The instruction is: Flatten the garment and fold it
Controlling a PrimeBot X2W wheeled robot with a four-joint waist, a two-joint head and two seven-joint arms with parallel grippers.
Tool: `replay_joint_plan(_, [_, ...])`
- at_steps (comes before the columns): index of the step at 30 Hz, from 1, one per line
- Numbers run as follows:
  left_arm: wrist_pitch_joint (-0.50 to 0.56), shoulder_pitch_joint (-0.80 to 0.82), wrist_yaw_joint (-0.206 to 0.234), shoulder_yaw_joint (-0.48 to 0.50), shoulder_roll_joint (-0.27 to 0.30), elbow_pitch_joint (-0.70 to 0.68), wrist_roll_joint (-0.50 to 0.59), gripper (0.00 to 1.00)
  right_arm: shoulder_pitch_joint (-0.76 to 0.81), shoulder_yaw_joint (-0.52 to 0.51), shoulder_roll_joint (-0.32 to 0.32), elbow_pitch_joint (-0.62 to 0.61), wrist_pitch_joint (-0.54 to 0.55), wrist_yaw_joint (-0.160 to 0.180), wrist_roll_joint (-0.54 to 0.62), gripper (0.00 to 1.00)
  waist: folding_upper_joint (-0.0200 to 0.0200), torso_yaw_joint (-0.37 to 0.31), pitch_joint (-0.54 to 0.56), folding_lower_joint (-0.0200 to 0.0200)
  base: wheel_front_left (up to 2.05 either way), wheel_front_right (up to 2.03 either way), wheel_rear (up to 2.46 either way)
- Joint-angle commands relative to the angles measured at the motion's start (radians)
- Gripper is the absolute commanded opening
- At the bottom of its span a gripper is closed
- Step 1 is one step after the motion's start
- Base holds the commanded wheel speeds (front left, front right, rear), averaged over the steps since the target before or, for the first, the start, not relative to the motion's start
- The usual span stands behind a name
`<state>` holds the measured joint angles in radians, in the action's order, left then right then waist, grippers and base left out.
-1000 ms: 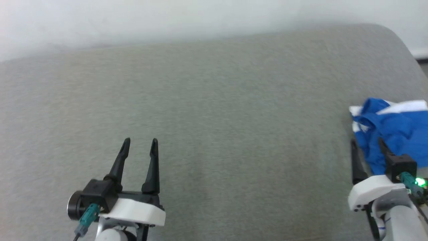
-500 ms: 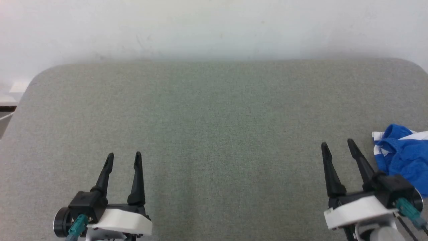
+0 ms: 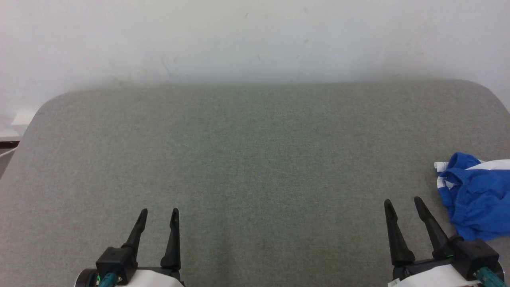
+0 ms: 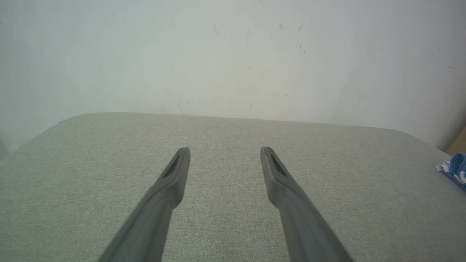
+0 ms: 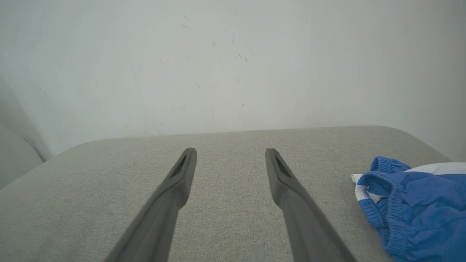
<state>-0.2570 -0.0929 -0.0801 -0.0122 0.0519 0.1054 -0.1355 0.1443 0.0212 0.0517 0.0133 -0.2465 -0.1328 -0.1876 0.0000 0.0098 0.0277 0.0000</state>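
The garment (image 3: 476, 197), bright blue shorts with white stripes and a gathered waistband, lies crumpled at the far right edge of the grey table (image 3: 255, 159). My right gripper (image 3: 402, 203) stands open just left of the shorts, apart from them, with nothing between its fingers. In the right wrist view the garment (image 5: 415, 203) bunches to the right of the open gripper (image 5: 230, 153). Near the front left, my left gripper (image 3: 159, 213) is open and empty; its own view shows the gripper (image 4: 225, 151) over bare cloth and a sliver of garment (image 4: 457, 167) at the right edge.
A pale wall (image 3: 255, 36) rises right behind the table's rounded far edge. The table's left corner (image 3: 36, 115) curves away, with a white object (image 3: 22, 117) and dark gap beyond it.
The head camera has tilted up, so the whole picture shifted, but the shorts stayed at the right edge. Both grippers now sit lower in view, still open.
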Motion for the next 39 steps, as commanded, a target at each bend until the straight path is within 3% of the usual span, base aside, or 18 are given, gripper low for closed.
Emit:
replay_joint_plan(1, [-0.005, -0.005, -0.009, -0.003, -0.001, 0.005, 0.002, 1.00, 0.002, 0.003, -0.001, -0.006, 0.004, 0.002, -0.002, 1.00, 0.0000, 0.000, -0.001, 0.0000, 0.00, 0.00, 0.00])
replay_joint_plan(4, [-0.005, -0.001, -0.011, -0.006, -0.001, 0.014, 0.000, 1.00, -0.002, 0.008, -0.001, -0.008, 0.005, 0.002, -0.010, 1.00, 0.0000, 0.001, -0.004, 0.0000, 0.00, 0.00, 0.00])
replay_joint_plan(5, [0.001, 0.000, -0.007, -0.004, 0.000, 0.011, 0.000, 0.00, 0.000, 0.008, 0.000, -0.001, 0.001, 0.000, -0.006, 0.00, 0.0000, 0.001, -0.004, 0.0000, 0.00, 0.00, 0.00])
replay_joint_plan(39, [0.064, 0.023, 0.014, 0.001, 0.000, -0.017, 0.033, 0.00, -0.036, 0.001, 0.000, -0.003, 0.061, 0.001, 0.042, 0.00, 0.0000, -0.002, -0.009, 0.0000, 0.00, 0.00, 0.00])
